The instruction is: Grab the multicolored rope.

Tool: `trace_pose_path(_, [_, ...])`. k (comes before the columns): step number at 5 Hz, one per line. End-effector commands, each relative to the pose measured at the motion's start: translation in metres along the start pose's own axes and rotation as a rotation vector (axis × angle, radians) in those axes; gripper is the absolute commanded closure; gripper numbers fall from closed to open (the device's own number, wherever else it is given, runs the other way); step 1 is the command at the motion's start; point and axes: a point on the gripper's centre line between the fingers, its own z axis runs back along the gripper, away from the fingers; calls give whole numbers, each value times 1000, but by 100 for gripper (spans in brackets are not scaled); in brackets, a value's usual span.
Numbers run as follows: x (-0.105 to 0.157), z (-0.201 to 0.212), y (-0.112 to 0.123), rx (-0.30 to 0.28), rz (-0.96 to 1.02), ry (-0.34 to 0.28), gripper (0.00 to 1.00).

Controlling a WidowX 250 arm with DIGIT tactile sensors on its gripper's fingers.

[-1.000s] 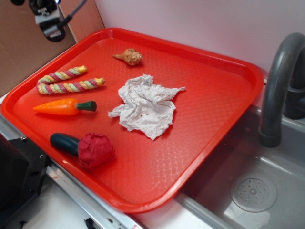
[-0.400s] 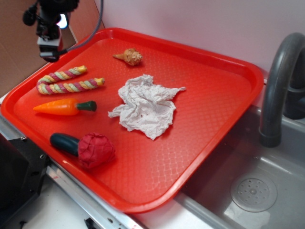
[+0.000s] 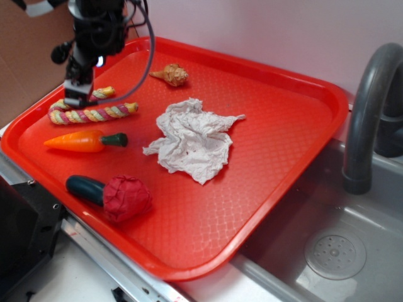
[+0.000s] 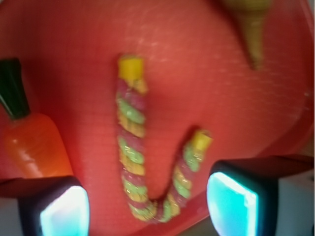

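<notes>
The multicolored rope (image 3: 101, 113) lies bent in a U on the red tray (image 3: 283, 151), near its far left rim. In the wrist view the rope (image 4: 132, 162) runs up the middle, its bend low between my two pads. My gripper (image 3: 74, 99) hangs open just above the rope's bend, partly covering its upper arm. In the wrist view the gripper (image 4: 147, 209) is open and empty, one fingertip (image 4: 64, 211) left of the rope and one right of it.
An orange toy carrot (image 3: 85, 141) lies just in front of the rope and shows in the wrist view (image 4: 34, 142). A crumpled white cloth (image 3: 192, 139), a shell (image 3: 171, 74) and a red ball against a dark green object (image 3: 126, 197) lie on the tray. A sink with a grey faucet (image 3: 368, 113) is at right.
My gripper has come down and to the right from the top left corner, and now hangs over the rope's bend. Nothing on the tray has moved.
</notes>
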Motion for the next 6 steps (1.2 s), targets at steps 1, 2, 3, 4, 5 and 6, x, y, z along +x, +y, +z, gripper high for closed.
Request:
trace_pose_path(1, [12, -10, 8, 57, 53, -8, 0])
trace_pose_path(2, [16, -15, 20, 8, 86, 13, 0])
trace_pose_path(3, [22, -31, 20, -124, 22, 73, 0])
trace_pose_path(4, [26, -36, 20, -216, -78, 89, 0])
trace_pose_path(5, [24, -33, 14, -290, -169, 89, 0])
trace_pose_path(6, [26, -34, 12, -198, -91, 100, 14])
